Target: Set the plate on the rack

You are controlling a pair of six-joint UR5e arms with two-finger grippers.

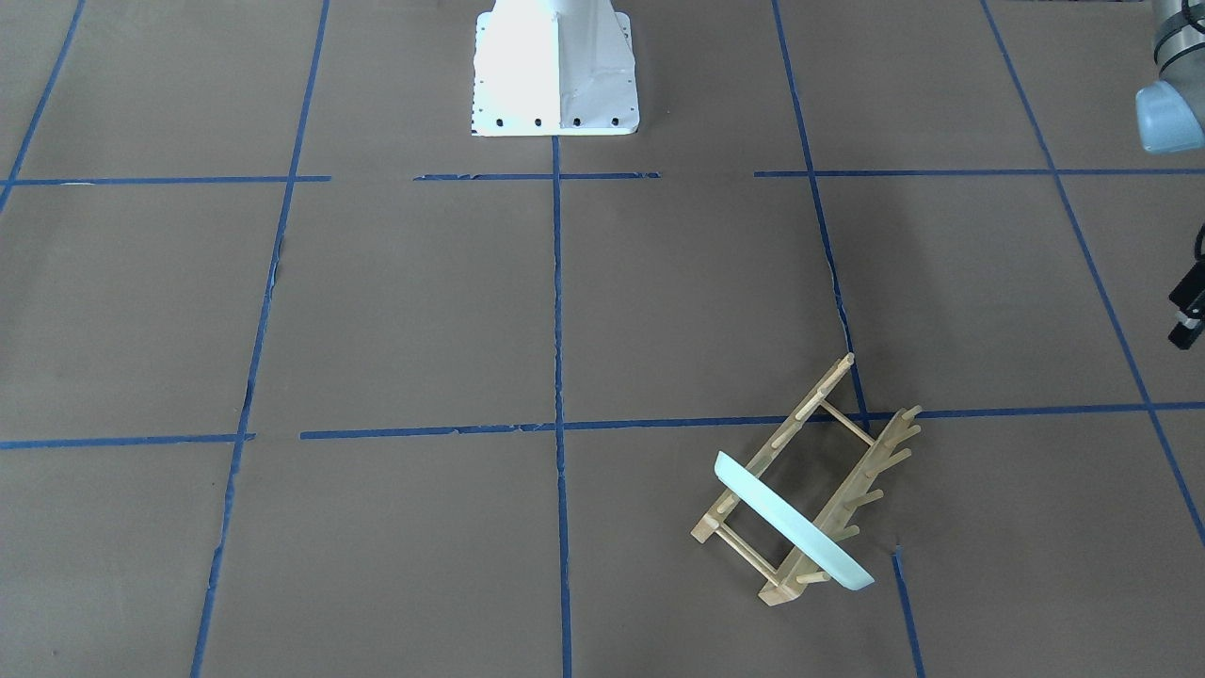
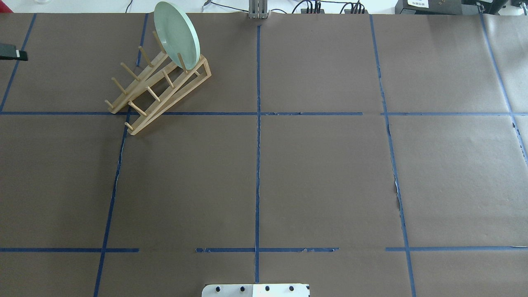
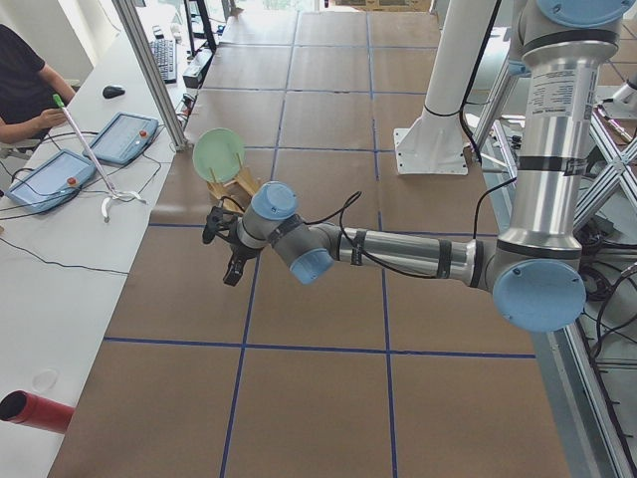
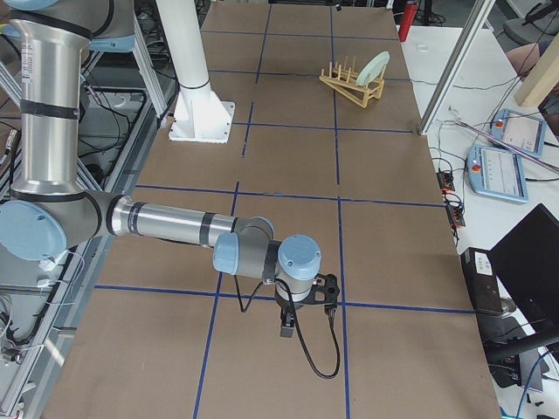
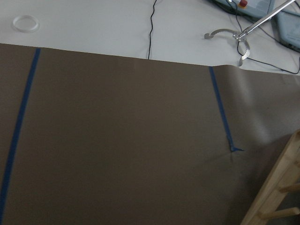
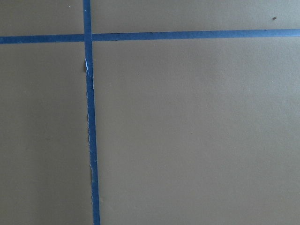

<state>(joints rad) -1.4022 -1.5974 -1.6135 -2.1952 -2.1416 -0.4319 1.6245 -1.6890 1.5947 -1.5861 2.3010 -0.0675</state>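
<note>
Brown paper-covered table (image 2: 330, 185), blue tape grid (image 2: 258, 165) (plate (image 2: 176, 35) upright in rack (image 2: 173, 101))

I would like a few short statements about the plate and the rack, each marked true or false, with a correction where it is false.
1. The plate stands on its edge between pegs of the rack. True.
2. The plate sits at the rack's end nearest the robot's base. False: it sits at the far end, toward the operators' side.
3. A claw is gripping the plate. False: nothing but the rack touches it.
4. The rack is on the robot's left half of the table. True.
</note>
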